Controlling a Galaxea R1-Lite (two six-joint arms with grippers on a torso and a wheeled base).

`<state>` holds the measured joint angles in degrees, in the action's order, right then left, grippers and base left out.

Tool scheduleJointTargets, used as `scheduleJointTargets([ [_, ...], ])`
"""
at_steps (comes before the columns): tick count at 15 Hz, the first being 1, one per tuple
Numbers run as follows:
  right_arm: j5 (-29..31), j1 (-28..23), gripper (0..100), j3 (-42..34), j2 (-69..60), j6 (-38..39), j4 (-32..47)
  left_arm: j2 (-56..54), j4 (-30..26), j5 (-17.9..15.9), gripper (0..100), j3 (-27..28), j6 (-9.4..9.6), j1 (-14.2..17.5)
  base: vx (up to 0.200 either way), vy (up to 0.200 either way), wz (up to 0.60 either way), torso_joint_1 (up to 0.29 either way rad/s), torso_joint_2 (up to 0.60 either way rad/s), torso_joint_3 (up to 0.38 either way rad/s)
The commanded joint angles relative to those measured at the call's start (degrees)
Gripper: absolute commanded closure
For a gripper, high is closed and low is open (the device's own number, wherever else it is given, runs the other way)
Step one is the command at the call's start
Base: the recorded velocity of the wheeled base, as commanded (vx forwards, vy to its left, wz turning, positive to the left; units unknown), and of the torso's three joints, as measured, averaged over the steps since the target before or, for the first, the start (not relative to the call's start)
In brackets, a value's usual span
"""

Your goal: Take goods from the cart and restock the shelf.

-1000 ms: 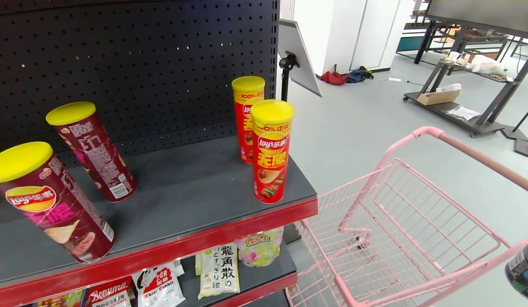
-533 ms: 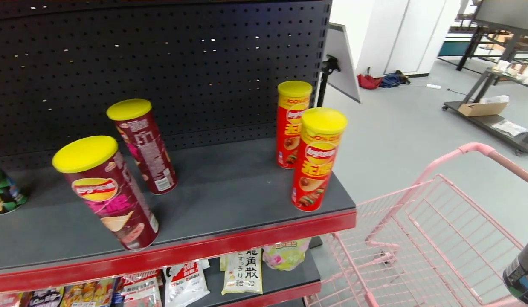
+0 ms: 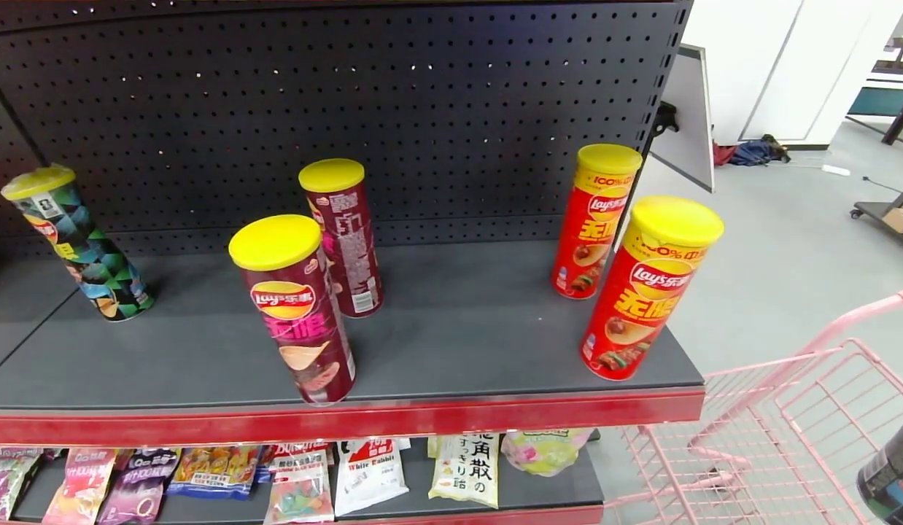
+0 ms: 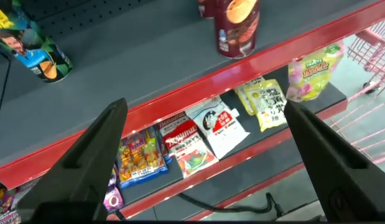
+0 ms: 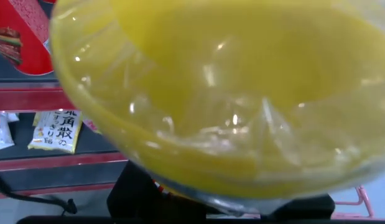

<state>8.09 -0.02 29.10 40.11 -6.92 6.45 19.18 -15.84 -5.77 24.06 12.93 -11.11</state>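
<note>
A dark chip can (image 3: 893,474) with a patterned label hangs over the pink cart (image 3: 787,408) at the lower right of the head view. My right gripper (image 5: 223,193) is shut on it, and its yellow lid (image 5: 242,81) looms close in the right wrist view. On the grey shelf board (image 3: 459,343) stand a multicoloured can (image 3: 79,244) at the left, two maroon cans (image 3: 295,310) (image 3: 343,237) in the middle and two red cans (image 3: 596,219) (image 3: 652,288) at the right. My left gripper (image 4: 204,104) is open and holds nothing, low in front of the shelf's red edge (image 4: 180,93).
Snack bags (image 3: 364,474) lie in a row on the lower shelf. A black pegboard (image 3: 349,109) backs the top board. Bare board lies between the maroon and red cans. A tilted white panel (image 3: 688,117) stands past the shelf's right end.
The head camera has swung left: the shelf fills more of the picture, the multicoloured can has come into view, and the cart has slid towards the right edge. The held can stays at the lower right.
</note>
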Motion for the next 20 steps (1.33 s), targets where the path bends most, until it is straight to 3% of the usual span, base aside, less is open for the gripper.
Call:
scheduleJointTargets([
  [1, 0.0, 0.0, 100, -1.3, -2.1, 0.0, 0.0, -0.1, 0.0, 0.1, 0, -0.1, -0.01, 0.0, 0.000, 0.000, 0.00, 0.000, 0.00, 0.000],
  [7, 0.0, 0.0, 100, -1.8, -2.6, -0.2, 0.0, -1.1, 0.0, 0.1, 0, -1.2, 0.78, 0.0, 0.000, 0.000, 0.00, 0.000, 0.00, 0.000],
  [10, 0.0, 0.0, 100, -2.0, -2.6, -0.2, 0.0, -1.2, 0.1, 0.2, 0, -1.3, 1.30, 0.0, -0.200, 0.000, 0.00, 0.005, 0.01, -0.001],
  [14, 0.1, 0.0, 100, -2.8, -3.5, -0.3, 0.1, -2.1, 0.1, 0.1, 0, -1.4, 1.92, -0.1, 0.000, 0.000, 0.00, 0.000, 0.00, 0.000],
  [20, 0.1, 0.0, 100, -3.0, -3.5, -0.3, 0.1, -3.1, 0.0, 0.1, 0, -1.4, 1.83, -0.1, 0.000, 0.200, 0.00, 0.010, 0.01, 0.002],
])
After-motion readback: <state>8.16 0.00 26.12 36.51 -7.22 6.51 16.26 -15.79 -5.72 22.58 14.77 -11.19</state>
